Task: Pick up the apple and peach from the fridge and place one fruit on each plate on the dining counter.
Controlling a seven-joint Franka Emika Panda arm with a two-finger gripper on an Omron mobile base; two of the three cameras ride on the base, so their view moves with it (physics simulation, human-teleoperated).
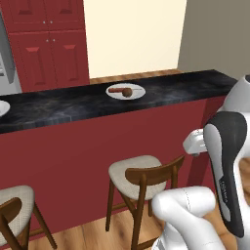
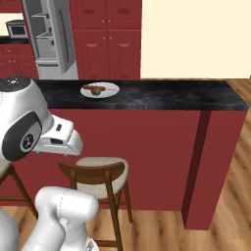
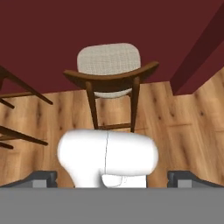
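Tool wide open, empty, above stool; plate with fruit on dining counter beyond.

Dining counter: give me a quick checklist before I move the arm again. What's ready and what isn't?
1. Gripper open and empty: ok. Its tips stand wide apart with nothing between them.
2. Fruit on the near plate: ok. A round brownish fruit lies on it beside a reddish thing. I cannot tell whether it is apple or peach.
3. Second plate filled: cannot tell. It is cut off at the picture's edge.
4. Fridge ready for a reach: cannot tell. It stands far behind the counter.
5. Gripper aimed at the work: not ok. It points down at a stool and the floor.
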